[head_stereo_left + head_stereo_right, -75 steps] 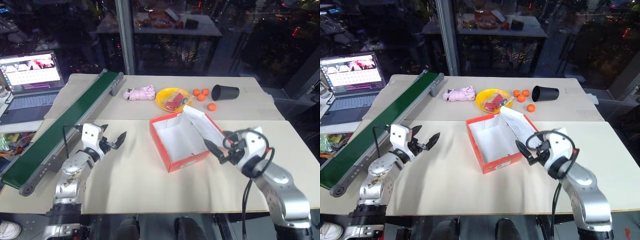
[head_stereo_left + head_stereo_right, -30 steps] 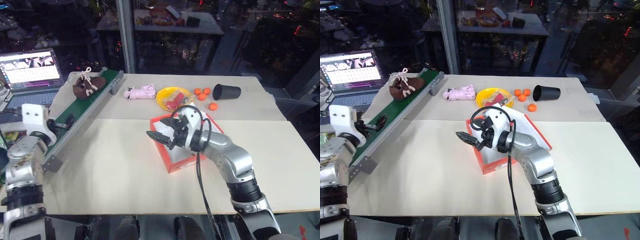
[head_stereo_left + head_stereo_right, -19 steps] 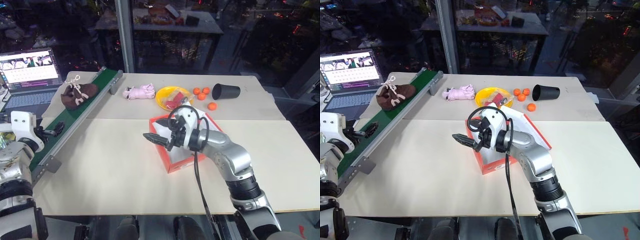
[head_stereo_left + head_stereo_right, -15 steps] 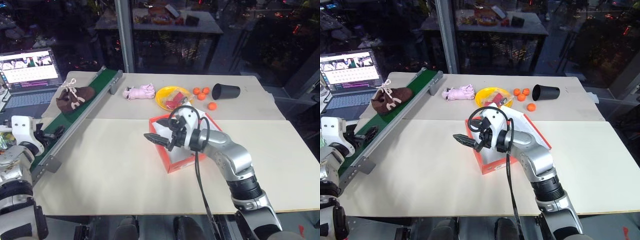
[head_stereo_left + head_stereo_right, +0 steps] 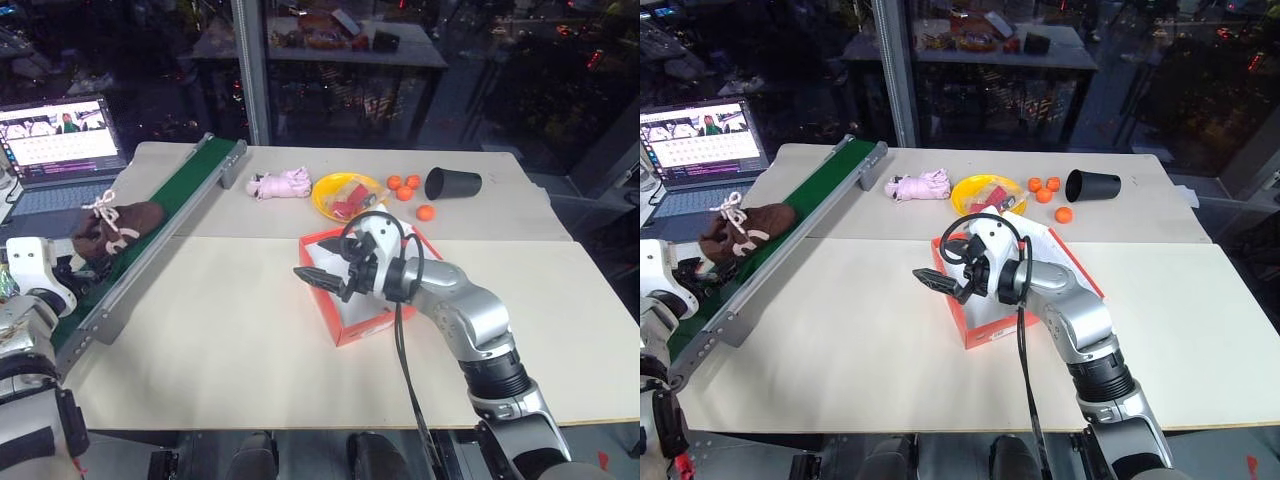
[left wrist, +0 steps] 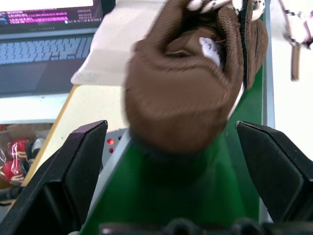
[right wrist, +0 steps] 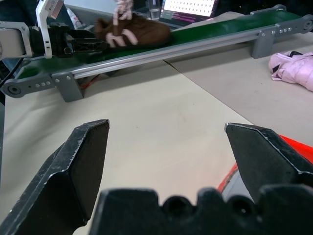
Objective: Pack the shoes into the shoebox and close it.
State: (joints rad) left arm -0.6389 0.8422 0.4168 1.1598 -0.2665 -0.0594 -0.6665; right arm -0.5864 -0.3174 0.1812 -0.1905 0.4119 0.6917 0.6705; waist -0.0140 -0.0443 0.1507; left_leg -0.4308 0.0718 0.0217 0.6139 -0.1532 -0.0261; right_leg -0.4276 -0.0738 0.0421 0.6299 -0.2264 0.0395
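One brown fuzzy shoe with pale laces lies on the green conveyor belt, near its middle. My left gripper waits open just down the belt from the shoe. In the left wrist view the shoe sits close in front, between the spread fingers; I cannot tell whether they touch it. The red-orange shoebox stands open at mid table, white inside, its lid leaning back to the right. My right gripper hovers open and empty over the box's left rim, pointing at the belt.
A laptop sits behind the belt at far left. On the back table lie a pink plush lump, a yellow plate, several small oranges and a tipped black cup.
The shoe has ridden down the belt from its upper part to just in front of my left gripper. My left arm sank and shifted left, then stopped. The right arm rose a little and shifted left.
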